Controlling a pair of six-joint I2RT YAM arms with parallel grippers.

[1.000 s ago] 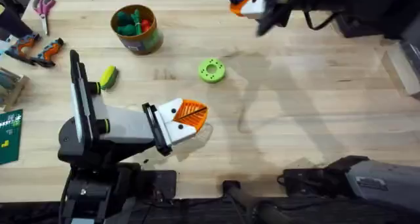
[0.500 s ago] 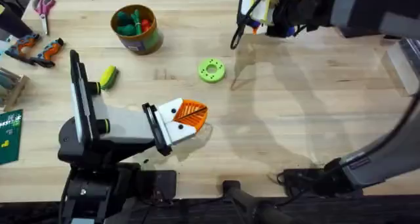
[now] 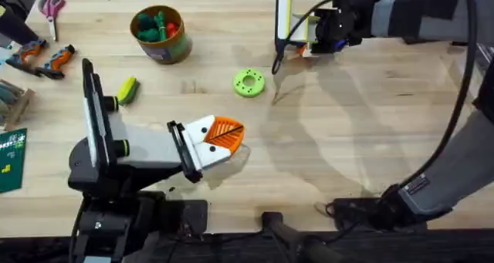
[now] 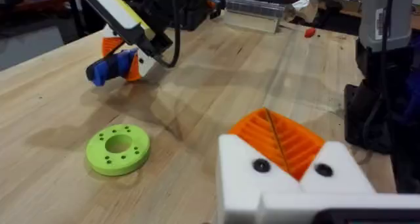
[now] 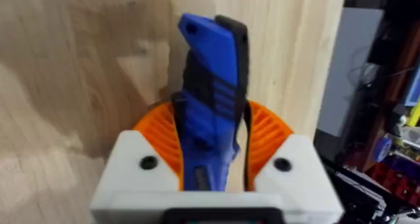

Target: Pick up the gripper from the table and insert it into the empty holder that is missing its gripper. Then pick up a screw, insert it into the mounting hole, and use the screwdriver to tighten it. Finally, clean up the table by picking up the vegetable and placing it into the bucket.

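So the right gripper (image 3: 302,41) is sitting up at the far side of the table, past the middle, and it's clamping the screwdriver (image 5: 210,99), a chunky blue plastic body with black ribbed grip sections, wedged tight between the two orange ribbed pads (image 5: 161,142) with white blocks behind them. From the left wrist view that same blue tool (image 4: 113,65) is poking out of the orange pads just above the wood, with a black cable looping off it. The left gripper (image 3: 224,137) is resting low near the front-middle of the table, its white angular body carrying an orange ribbed wedge (image 4: 279,140); I honestly can't tell how far its fingers are spread, and it isn't gripping anything I can see. The green round disc (image 3: 248,82) with a ring of little holes is lying flat on the pale wooden table (image 3: 347,139), between the two grippers and touching neither. The yellow-green vegetable (image 3: 127,90), a small smooth oblong thing, is lying off to the left just beside the left arm's upright link. The bucket (image 3: 160,35), round and olive with a brownish rim, is standing behind it with green and red toy bits inside. Scissors (image 3: 52,8) and orange-handled tools (image 3: 45,58) are parked at the far-left edge.
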